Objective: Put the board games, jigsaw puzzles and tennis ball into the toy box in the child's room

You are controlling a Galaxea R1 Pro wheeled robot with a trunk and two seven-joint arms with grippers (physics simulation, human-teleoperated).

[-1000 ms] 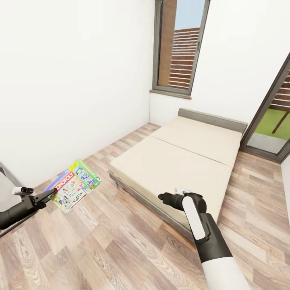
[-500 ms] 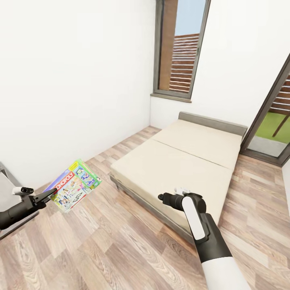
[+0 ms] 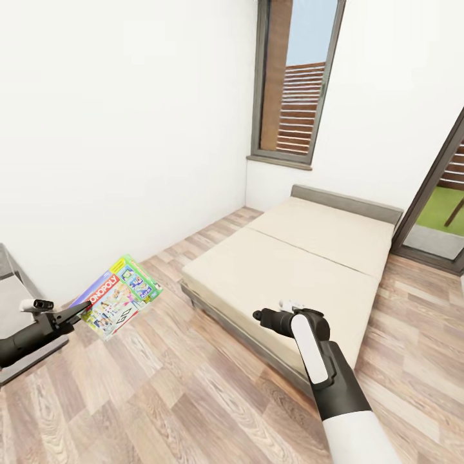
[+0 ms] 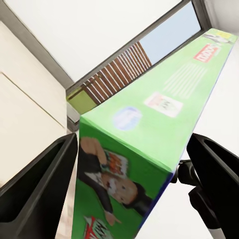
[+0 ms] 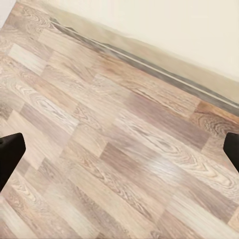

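Observation:
A Monopoly board game [image 3: 116,296], purple-blue with a green edge, hangs tilted over the wood floor at the left. My left gripper [image 3: 82,310] is shut on its lower corner. The left wrist view has the carton's green side [image 4: 149,139] between the two black fingers [image 4: 35,189]. The bed [image 3: 303,264] has a bare cream-beige top and lies ahead to the right. My right gripper [image 3: 261,316] hangs open over the floor beside the bed's near edge, with nothing between its fingers [image 5: 9,155]. The toy box, jigsaw puzzles and tennis ball are out of view.
A grey furniture edge [image 3: 19,357] juts in at the far left behind my left arm. A tall window [image 3: 296,84] stands in the far wall, and a glass door [image 3: 438,206] is at the right. Open plank floor [image 3: 193,399] lies in front of me.
The whole picture has shifted slightly down and to the right, so the camera has moved. Both arms and the held carton keep their places in the picture.

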